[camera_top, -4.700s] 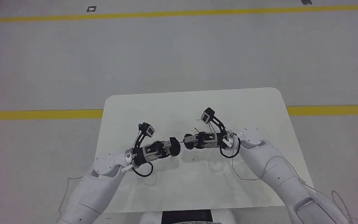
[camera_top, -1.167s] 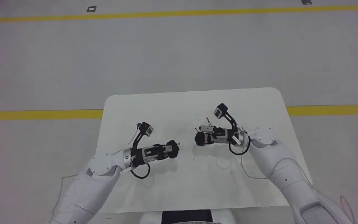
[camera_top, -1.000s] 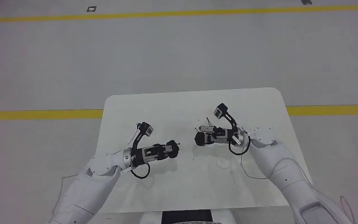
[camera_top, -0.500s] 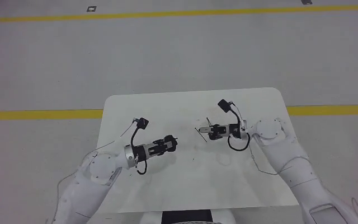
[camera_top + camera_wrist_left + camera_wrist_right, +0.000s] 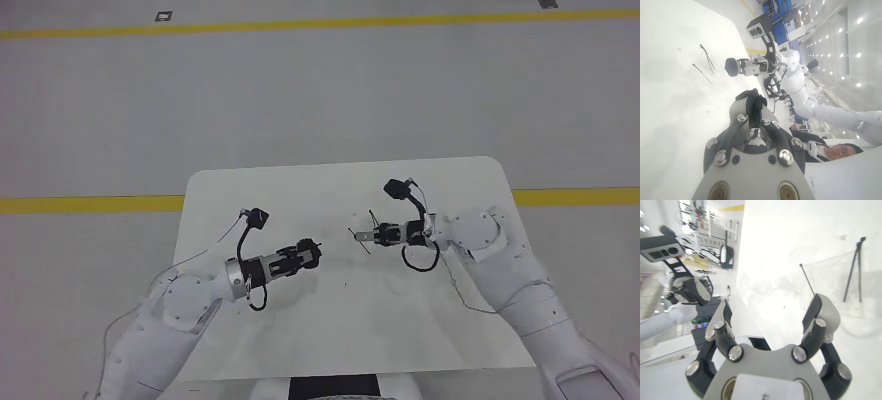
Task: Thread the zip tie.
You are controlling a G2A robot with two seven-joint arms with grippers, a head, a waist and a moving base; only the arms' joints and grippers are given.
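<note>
Fingers of the right gripper stand spread wide over the white table. A straight zip tie, black, lies flat just beyond one fingertip, its plain end running up to that pad; whether they touch cannot be told. Two more zip ties, their heads close together in a narrow V, lie farther out past the same finger, apart from the first one. The left gripper has its fingers pressed together. All three ties lie well ahead of its tips, nearer the right gripper's fingers than the left's.
</note>
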